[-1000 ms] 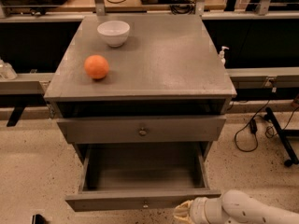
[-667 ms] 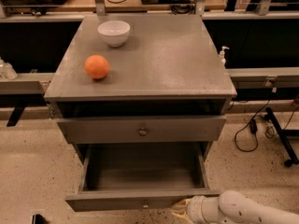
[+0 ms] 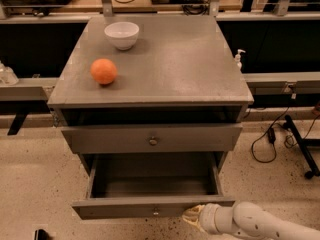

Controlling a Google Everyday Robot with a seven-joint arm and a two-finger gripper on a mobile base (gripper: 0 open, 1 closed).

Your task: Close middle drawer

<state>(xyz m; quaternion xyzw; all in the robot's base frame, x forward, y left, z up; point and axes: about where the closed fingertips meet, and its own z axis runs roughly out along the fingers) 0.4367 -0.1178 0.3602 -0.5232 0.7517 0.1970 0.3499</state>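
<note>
The middle drawer (image 3: 125,208) is pulled far out of the grey cabinet. Its inside is empty, and its slim front panel has a tiny metal knob (image 3: 156,212) at the centre. My gripper (image 3: 192,216) comes in from the lower right on a white arm (image 3: 250,224). Its tip is at the outer face of the drawer's front panel, right of the knob. Above it, the taller drawer front with a brass knob (image 3: 153,141) stands slightly out from the cabinet.
On the cabinet top (image 3: 190,64) sit an orange (image 3: 103,71) and a white bowl (image 3: 121,34). Cables and a black stand leg (image 3: 300,149) lie on the floor to the right. Metal rails run behind the cabinet on both sides.
My gripper has moved slightly forward against the drawer's front panel. The middle drawer appears to have slid a little way in.
</note>
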